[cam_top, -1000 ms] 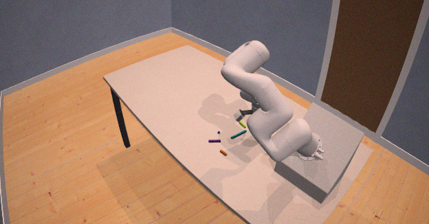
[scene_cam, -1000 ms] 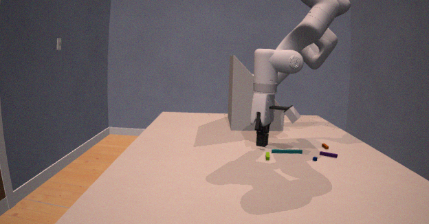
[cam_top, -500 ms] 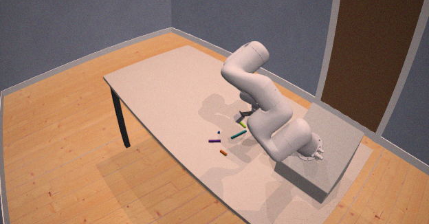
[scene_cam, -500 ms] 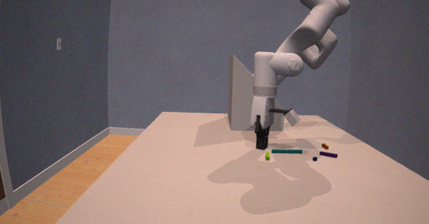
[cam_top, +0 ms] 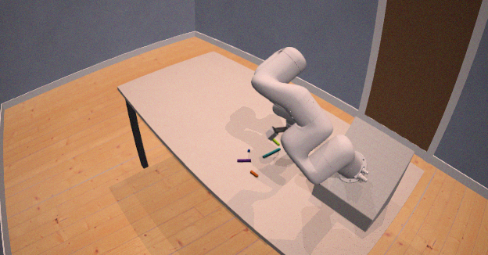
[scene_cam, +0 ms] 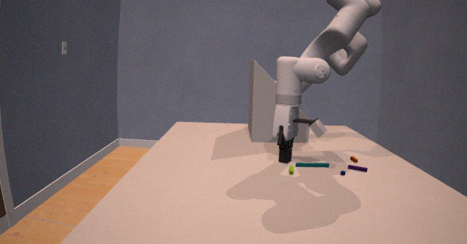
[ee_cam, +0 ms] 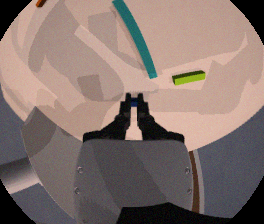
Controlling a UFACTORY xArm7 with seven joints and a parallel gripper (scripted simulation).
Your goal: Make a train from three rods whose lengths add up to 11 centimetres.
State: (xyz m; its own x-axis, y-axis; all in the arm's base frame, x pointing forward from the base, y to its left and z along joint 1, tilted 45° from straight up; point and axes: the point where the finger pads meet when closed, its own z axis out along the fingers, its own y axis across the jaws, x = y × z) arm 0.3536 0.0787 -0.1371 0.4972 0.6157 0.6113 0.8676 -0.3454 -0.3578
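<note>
Looking down past the hand (scene_cam: 285,160) (ee_cam: 134,97), we see its fingers clamped on a small blue rod (ee_cam: 134,103), near one end of the turquoise rod (cam_top: 271,152) (scene_cam: 312,165) (ee_cam: 137,36) but apart from it. The turquoise rod lies flat on the counter (cam_top: 188,93) (scene_cam: 168,201) (ee_cam: 208,30). Just beside that same end we have the lime rod (cam_top: 276,141) (scene_cam: 291,170) (ee_cam: 189,78), turned another way, on the side towards the counter's long edge nearest the door. Towards the opposite long edge lie another blue rod (cam_top: 249,150) (scene_cam: 343,173), the purple rod (cam_top: 244,160) (scene_cam: 357,168) and the orange rod (cam_top: 254,174) (scene_cam: 354,159) (ee_cam: 41,2), all apart from one another. We cannot tell how far the clamped rod sits above the counter.
</note>
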